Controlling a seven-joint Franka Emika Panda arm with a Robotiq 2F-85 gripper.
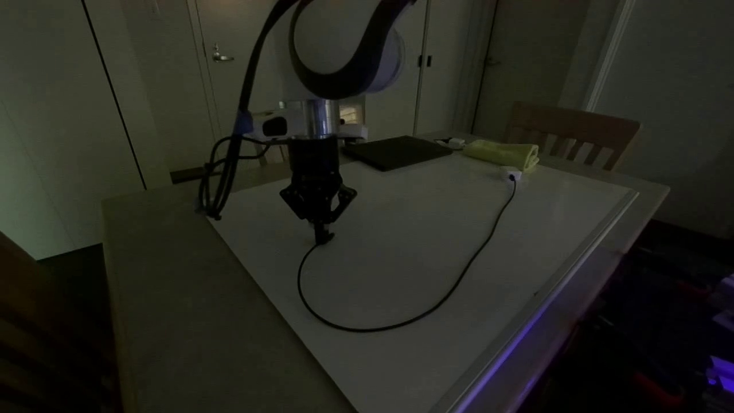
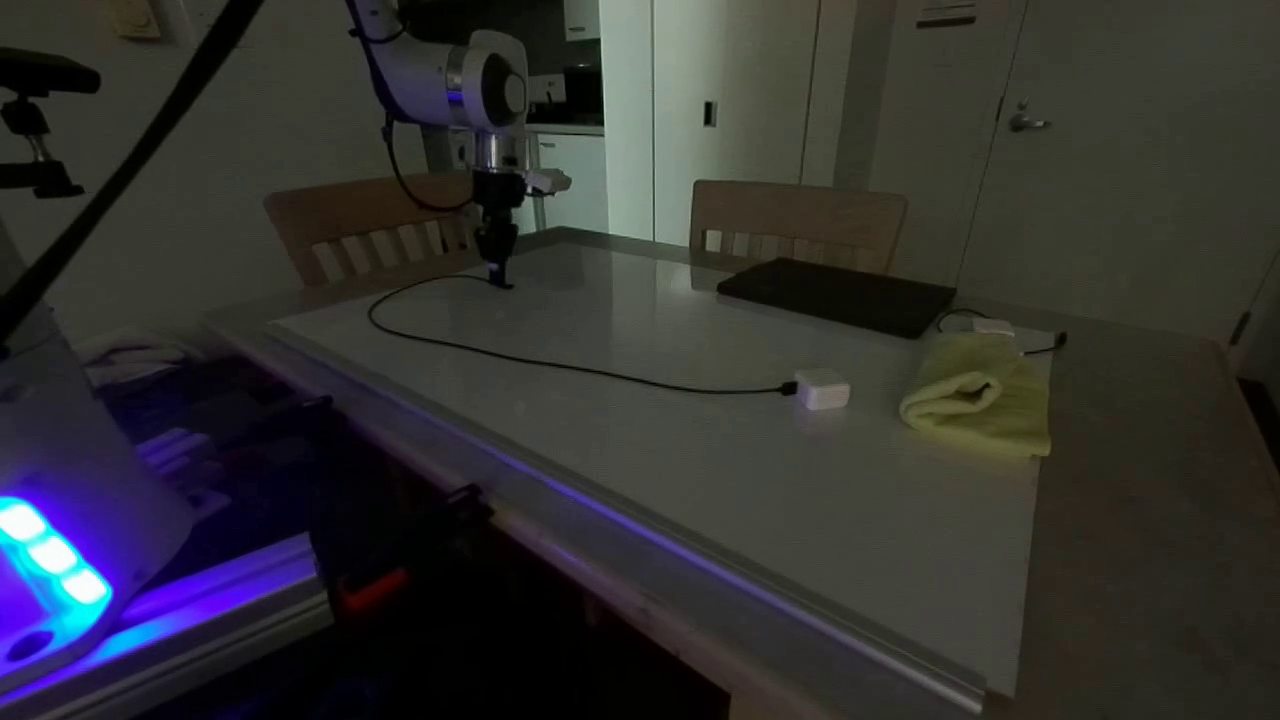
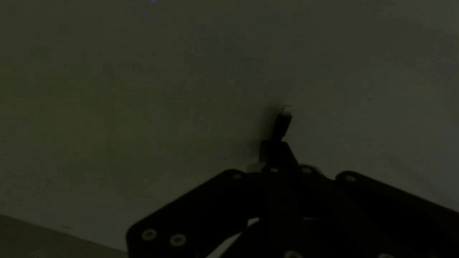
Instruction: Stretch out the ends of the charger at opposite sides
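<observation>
pincer (image 1: 321, 234) pinches the cable tip (image 3: 282, 125)

and here's the charger (image 2: 570, 366), curving from the pincer across the white board (image 2: 700, 480) to its plug block (image 2: 823, 390), well apart; jaws press tight on the cable tip, which pokes out!

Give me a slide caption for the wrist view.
Pinched in the jaws, the charger's dark cable tip pokes out over the pale board.

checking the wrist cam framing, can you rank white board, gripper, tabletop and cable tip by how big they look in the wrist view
1. White board
2. Gripper, seen close up
3. Tabletop, only a corner showing
4. Cable tip
</observation>
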